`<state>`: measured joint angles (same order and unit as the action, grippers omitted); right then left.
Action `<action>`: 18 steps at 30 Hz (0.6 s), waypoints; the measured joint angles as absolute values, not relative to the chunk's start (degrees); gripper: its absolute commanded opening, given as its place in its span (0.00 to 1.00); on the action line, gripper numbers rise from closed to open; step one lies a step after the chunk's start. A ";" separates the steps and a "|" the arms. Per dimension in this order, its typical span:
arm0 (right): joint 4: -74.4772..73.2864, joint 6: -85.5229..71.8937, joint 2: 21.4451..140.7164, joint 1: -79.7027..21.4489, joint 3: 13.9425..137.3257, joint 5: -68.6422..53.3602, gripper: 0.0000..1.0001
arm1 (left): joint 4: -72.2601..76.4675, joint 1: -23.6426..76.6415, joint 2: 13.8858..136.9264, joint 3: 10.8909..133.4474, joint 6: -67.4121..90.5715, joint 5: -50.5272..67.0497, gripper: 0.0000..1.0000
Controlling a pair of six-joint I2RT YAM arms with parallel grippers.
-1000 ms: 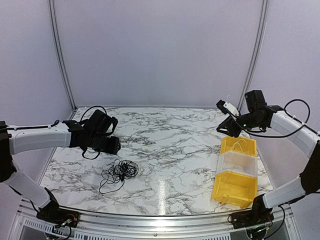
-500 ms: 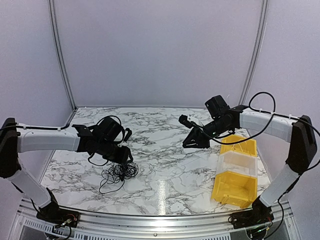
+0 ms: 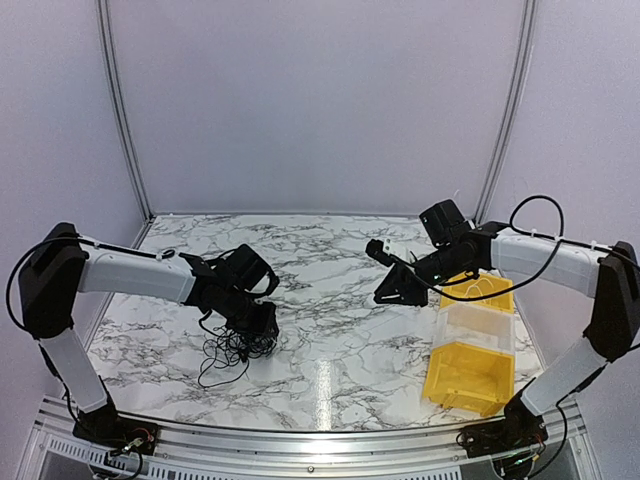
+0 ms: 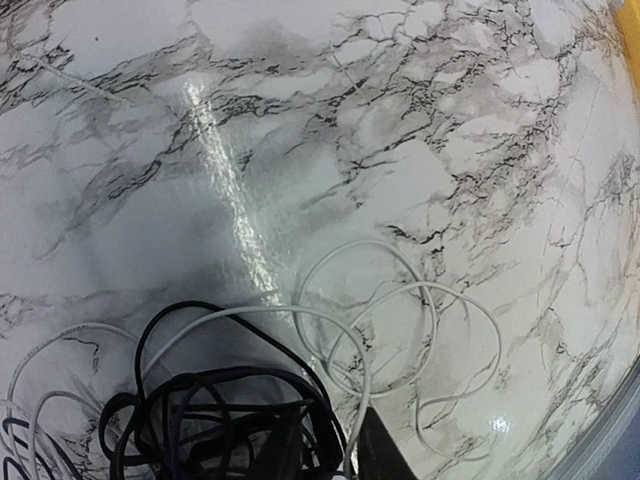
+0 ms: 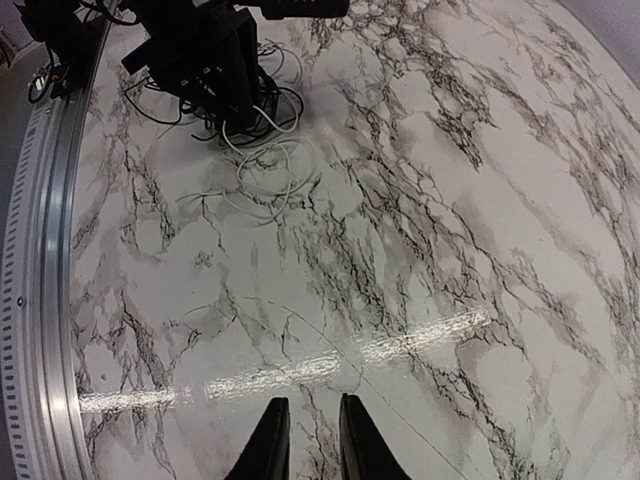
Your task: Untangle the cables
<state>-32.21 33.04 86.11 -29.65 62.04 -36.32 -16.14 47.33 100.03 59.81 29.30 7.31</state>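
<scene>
Left fingers [image 4: 386, 456] among the cables [image 4: 230, 395], grip unclear; right fingers [image 5: 268, 445] slightly parted, empty.

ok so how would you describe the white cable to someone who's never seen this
On the marble table, find the dark tangle of cables at the front left, where the left tool sits. The white cable trails out of it in loose loops over bare marble; it is pale, unlike the black cables beside it.

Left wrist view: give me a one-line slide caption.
Left gripper tip-down in a tangle of thin black and white cables on a white, grey-veined marble tabletop.
</scene>
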 measured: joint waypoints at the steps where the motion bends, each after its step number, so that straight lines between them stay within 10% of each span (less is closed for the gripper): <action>1: -32.14 33.06 86.13 -29.65 62.04 -36.16 0.19 | -16.12 47.35 100.18 60.12 29.36 7.40 0.09; 9: -32.38 33.12 86.98 -29.69 62.98 -35.31 0.16 | -15.44 47.37 96.71 60.53 28.36 7.62 0.00; 18: -32.14 33.39 89.23 -35.99 75.77 -34.28 0.37 | -12.67 47.44 76.34 55.64 21.54 11.49 0.02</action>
<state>-32.14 33.39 89.23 -35.99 75.77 -34.28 -12.67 47.44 76.34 55.64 21.54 11.49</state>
